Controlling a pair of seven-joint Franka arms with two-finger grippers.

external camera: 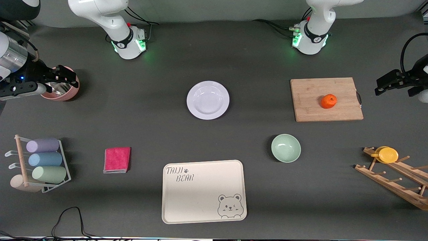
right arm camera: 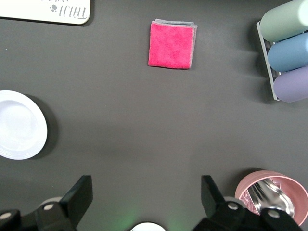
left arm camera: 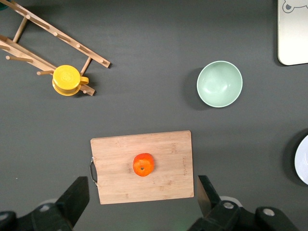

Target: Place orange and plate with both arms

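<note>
One orange (one plate)

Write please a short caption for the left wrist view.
Open left gripper above an orange on a wooden board, green bowl nearby.

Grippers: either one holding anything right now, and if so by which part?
Nothing is held. The left gripper and the right gripper are both open and empty; the orange lies on the cutting board, the plate on the table.

pale green bowl, pink cloth, bear tray, cutting board, perhaps bamboo
</note>
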